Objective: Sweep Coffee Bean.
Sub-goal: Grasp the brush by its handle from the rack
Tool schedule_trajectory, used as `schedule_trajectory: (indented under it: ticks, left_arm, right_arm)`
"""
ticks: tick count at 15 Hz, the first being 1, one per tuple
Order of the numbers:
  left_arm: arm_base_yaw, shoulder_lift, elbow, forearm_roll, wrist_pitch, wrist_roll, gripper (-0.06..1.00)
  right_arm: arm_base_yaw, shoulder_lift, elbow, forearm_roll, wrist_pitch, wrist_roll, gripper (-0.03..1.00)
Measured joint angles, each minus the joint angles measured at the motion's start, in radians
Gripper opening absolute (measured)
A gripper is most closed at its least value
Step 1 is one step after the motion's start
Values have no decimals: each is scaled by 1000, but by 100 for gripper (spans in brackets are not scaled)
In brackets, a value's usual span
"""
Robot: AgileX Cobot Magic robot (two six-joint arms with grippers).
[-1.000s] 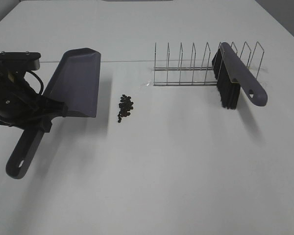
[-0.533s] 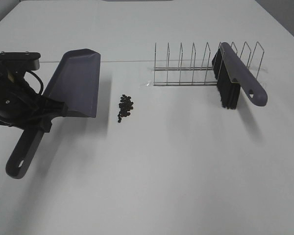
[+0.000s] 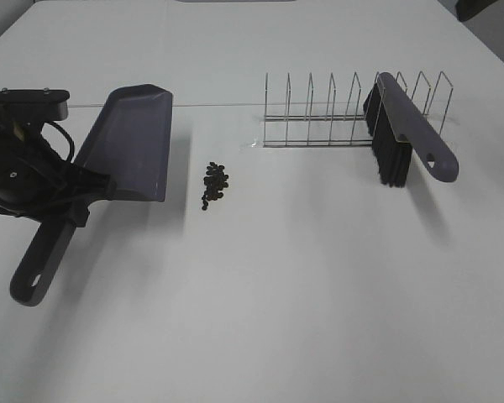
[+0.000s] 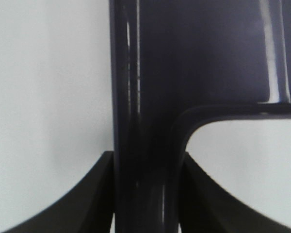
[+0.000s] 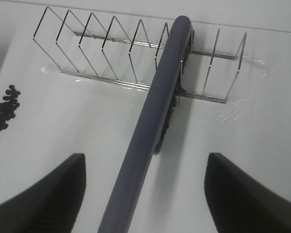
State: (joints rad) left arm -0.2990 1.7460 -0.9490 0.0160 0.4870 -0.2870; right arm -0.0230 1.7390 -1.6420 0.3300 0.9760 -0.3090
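Note:
The coffee beans (image 3: 214, 183) lie in a small dark cluster on the white table, just right of the dustpan's front edge. They also show in the right wrist view (image 5: 5, 109). My left gripper (image 3: 63, 206) is shut on the handle of the grey dustpan (image 3: 130, 143); in the left wrist view its fingers (image 4: 87, 199) clamp the handle (image 4: 145, 145). A grey brush with black bristles (image 3: 407, 134) leans in a wire rack (image 3: 319, 109). My right gripper (image 5: 145, 194) is open above the brush handle (image 5: 155, 111), not touching it.
The wire rack (image 5: 102, 48) is taped to the table at the back right. A dark part of the right arm (image 3: 479, 7) shows at the top right corner. White table (image 3: 302, 294) lies in front of the beans and rack.
A dark part of the right arm has come into the top right corner of the exterior view. The left gripper, dustpan, beans and brush have not visibly moved.

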Motion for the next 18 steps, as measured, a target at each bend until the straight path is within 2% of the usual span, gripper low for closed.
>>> schedule_trajectory:
  ticks: [1,5,8,13,16,18]
  left_arm:
    - [0,0,0,0,0,0,36]
    - [0,0,0,0,-8,0,36]
    - [0,0,0,0,-13,0,36]
    - [0,0,0,0,-15,0,36]
    - [0,0,0,0,-15,0,36]
    - [0,0,0,0,-15,0,36]
  right_arm:
    - [29,82,-73,-27,23,14,66]
    - [141,318,-282,-225,67,214,66]
    - [152,487,-424,-294,141,340,66]
    - [151,617,-466,-306,145,365,65]
    - [151,665,-466,-306,120,367,54]
    - [151,672,-466,-305,108,381,42]
